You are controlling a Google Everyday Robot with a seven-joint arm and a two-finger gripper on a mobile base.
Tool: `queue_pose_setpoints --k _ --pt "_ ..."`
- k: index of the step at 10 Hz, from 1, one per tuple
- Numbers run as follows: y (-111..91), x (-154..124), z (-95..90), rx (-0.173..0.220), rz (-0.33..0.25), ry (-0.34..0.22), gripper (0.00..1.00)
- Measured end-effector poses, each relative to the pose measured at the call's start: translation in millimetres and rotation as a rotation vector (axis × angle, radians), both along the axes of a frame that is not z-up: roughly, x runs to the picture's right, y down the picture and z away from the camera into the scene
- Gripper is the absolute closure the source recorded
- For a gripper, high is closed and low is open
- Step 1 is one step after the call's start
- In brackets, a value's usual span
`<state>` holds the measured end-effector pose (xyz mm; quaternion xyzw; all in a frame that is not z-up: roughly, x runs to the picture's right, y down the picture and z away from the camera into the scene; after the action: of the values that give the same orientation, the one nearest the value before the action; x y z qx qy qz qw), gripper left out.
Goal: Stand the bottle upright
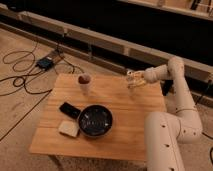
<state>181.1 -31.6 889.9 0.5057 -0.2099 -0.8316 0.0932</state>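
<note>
While the gripper hangs over the table's far edge, I can't tell how it is set; the bottle seems to be in it. Nothing stands upright below yet, so setting it down remains, well right of the cup.

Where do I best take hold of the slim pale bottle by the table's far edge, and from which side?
Probably grip the small, slim, pale whitish plastic bottle across its narrow mid-body, clear of the cap end. Come from the table's right, where the end effector sits right at it above the wooden table. The body is slim, and I cannot make out its exact tilt.
</note>
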Motion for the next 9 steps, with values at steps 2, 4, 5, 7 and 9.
queue_pose_setpoints --k 2,4,5,7,9 --pt "0.0 -0.2 0.1 0.0 0.0 0.0 1.0" --pt "0.1 -0.2 -0.2 0.001 0.003 -0.004 1.0" --pt "0.3 0.5 -1.5 0.001 0.02 -0.018 1.0" --pt "-2.2 6.1 -7.6 0.009 0.05 -0.036 1.0" --pt "-2.7 2.8 -7.3 0.009 0.047 -0.04 1.0"
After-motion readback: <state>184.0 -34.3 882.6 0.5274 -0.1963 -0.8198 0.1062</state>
